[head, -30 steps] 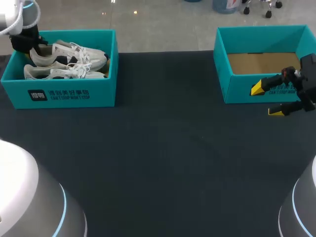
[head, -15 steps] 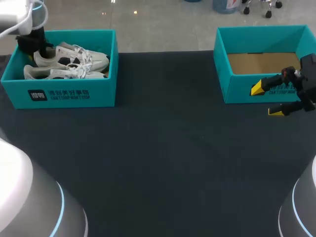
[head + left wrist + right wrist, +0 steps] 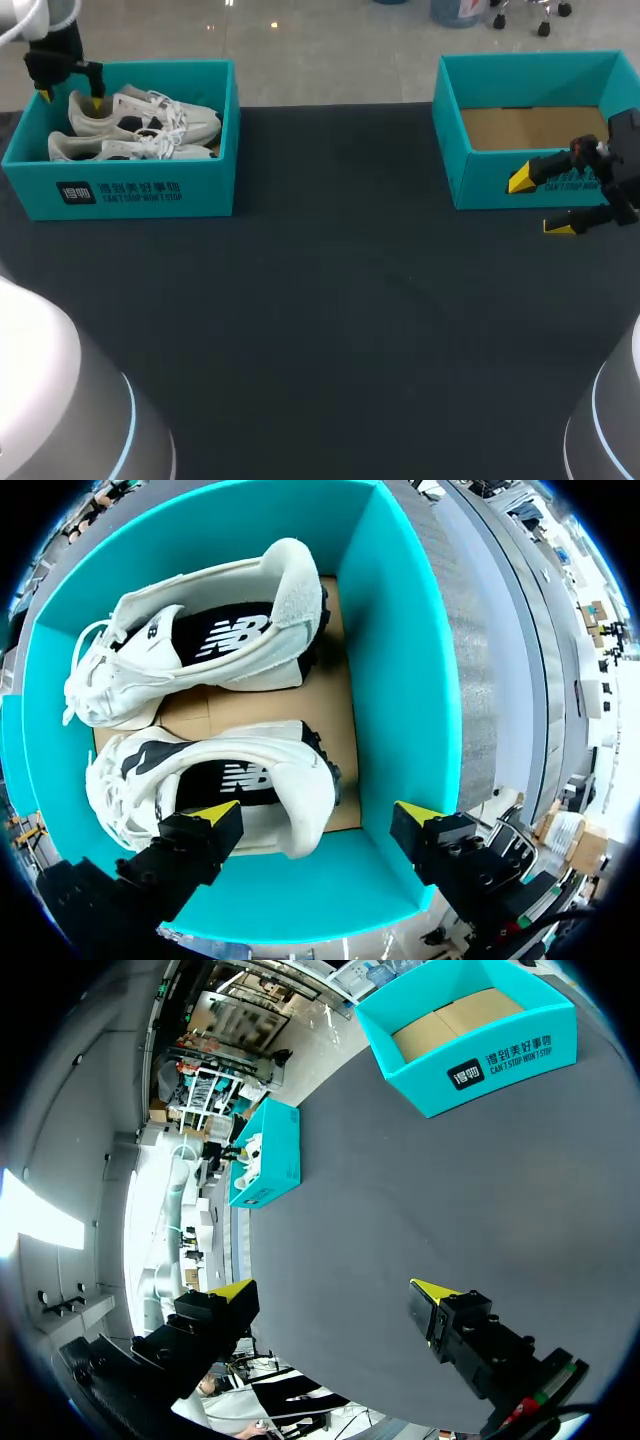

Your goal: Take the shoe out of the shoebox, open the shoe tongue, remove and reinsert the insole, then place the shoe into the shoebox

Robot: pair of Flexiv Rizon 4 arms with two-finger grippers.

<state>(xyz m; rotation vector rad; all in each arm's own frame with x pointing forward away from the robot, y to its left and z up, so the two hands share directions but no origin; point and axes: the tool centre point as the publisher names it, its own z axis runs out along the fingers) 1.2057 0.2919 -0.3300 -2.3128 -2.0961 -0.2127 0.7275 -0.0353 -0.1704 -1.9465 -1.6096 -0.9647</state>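
Note:
Two white shoes sit upright in the teal shoebox (image 3: 130,190) at the table's far left, the back shoe (image 3: 150,112) behind the front shoe (image 3: 125,148). My left gripper (image 3: 70,99) hangs open just above the heel end of the back shoe. In the left wrist view the left gripper (image 3: 318,818) holds nothing: one fingertip (image 3: 215,815) is over the nearer shoe (image 3: 240,785), the other inside the box wall (image 3: 400,690). The second shoe (image 3: 200,640) lies beyond. My right gripper (image 3: 540,204) stands open and empty in front of the right box.
An empty teal box (image 3: 530,75) with a cardboard floor sits at the far right. In the right wrist view that box (image 3: 470,1030) and the shoebox (image 3: 265,1160) lie far ahead of the right gripper (image 3: 335,1290). Dark table (image 3: 330,320) stretches between the boxes.
My left gripper has opened, let go of the back shoe's heel and lifted a little. That shoe shifted slightly in the box. The right arm has not moved.

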